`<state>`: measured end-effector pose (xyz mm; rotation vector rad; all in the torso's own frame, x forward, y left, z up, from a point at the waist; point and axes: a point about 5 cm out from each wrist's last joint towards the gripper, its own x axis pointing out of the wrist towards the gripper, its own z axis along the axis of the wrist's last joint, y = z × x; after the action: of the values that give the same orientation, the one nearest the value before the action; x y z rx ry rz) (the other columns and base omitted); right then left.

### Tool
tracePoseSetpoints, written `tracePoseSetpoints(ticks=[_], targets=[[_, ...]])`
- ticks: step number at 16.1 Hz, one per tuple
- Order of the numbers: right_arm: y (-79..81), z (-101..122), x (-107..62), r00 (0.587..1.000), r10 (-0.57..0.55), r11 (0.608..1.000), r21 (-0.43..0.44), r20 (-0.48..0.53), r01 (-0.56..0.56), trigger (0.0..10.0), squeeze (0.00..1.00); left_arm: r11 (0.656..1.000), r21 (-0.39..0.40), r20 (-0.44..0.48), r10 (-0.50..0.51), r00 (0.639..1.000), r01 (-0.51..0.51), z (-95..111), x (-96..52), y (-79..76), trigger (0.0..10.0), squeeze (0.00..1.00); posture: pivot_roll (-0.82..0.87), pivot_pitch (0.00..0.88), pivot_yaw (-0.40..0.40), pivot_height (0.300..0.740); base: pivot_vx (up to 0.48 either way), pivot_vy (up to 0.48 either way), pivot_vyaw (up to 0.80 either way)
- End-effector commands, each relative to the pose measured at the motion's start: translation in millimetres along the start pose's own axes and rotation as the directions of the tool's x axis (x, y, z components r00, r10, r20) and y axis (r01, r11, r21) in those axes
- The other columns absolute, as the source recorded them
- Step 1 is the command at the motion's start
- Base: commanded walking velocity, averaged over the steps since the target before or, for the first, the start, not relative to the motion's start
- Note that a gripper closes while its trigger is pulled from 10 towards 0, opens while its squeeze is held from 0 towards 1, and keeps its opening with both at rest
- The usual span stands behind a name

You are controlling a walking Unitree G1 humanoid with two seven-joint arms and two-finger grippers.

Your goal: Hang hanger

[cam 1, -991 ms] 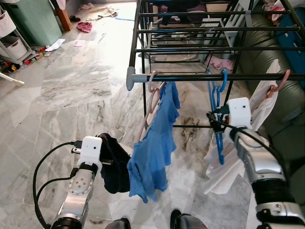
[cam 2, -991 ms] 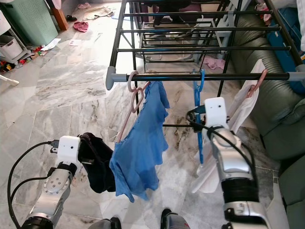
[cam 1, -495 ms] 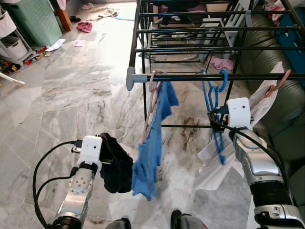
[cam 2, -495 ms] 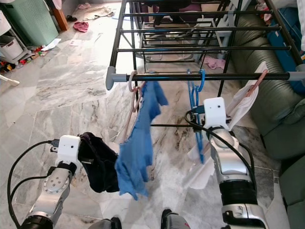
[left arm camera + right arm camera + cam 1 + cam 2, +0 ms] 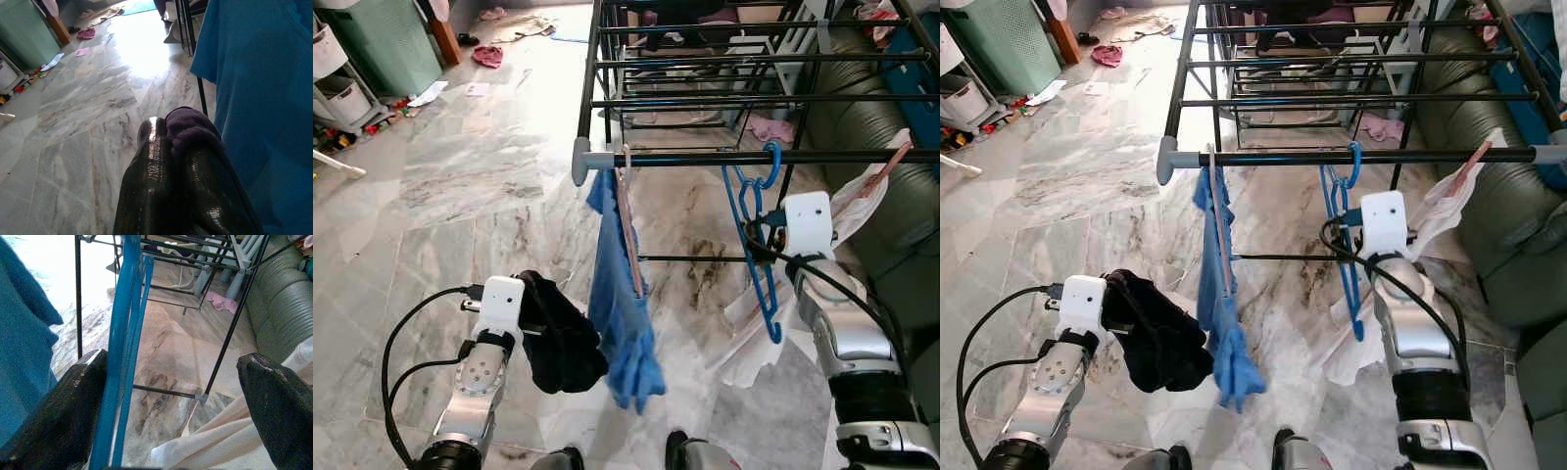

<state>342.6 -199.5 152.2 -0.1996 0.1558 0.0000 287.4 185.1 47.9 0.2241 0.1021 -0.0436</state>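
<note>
1. Plainly, the rack [image 5: 607, 59] takes the upper centre of the head views, and its front rail [image 5: 705, 158] runs from left of centre to the right edge.
2. On that rail, left of centre, a blue shirt [image 5: 619, 294] hangs on a pink hanger [image 5: 628, 220], turned edge-on to the camera.
3. Right of centre, the blue hanger [image 5: 754, 250] has its hook over the rail, so the hanging looks done or nearly so.
4. At centre right, the right gripper [image 5: 171, 401] has its fingers spread wide; the blue hanger's bar runs just beside one finger [image 5: 73, 411], with no grip visible.
5. White cloth [image 5: 769, 328] lies under that arm, at lower right.
6. At lower left, the left gripper [image 5: 181, 166] is closed on a dark cloth [image 5: 558, 338], close to the shirt.
7. To finish well, I judge the right gripper should draw straight back from the hanger with its fingers wide, so nothing drags the hook off the rail.
8. Keep the left arm clear of the shirt.
</note>
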Motion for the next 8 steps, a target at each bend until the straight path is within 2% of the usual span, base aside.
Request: tracePoseSetpoints(ticks=[1,3,8], targets=[[-2.5,6,3.2,1.000,-0.007,1.000,0.007,0.002,0.007,10.0,0.00,1.000,0.015,-0.017,-0.004,1.000,0.004,-3,-0.5,2.4,10.0,0.00,-0.14,0.172,0.072,0.740,0.000,0.000,0.00],[1.2,10,5.4,1.000,-0.006,0.999,0.049,0.005,0.006,10.0,0.00,1.000,0.014,-0.019,-0.004,1.000,0.004,-3,-0.8,2.2,10.0,0.00,-0.14,0.172,0.072,0.740,0.000,0.000,0.00],[19.9,12,10.5,1.000,0.013,0.996,0.087,-0.017,-0.012,10.0,0.00,1.000,0.013,-0.026,-0.007,1.000,0.007,-5,-0.9,1.3,10.0,0.00,-0.14,0.170,0.068,0.740,0.000,0.000,0.00]])
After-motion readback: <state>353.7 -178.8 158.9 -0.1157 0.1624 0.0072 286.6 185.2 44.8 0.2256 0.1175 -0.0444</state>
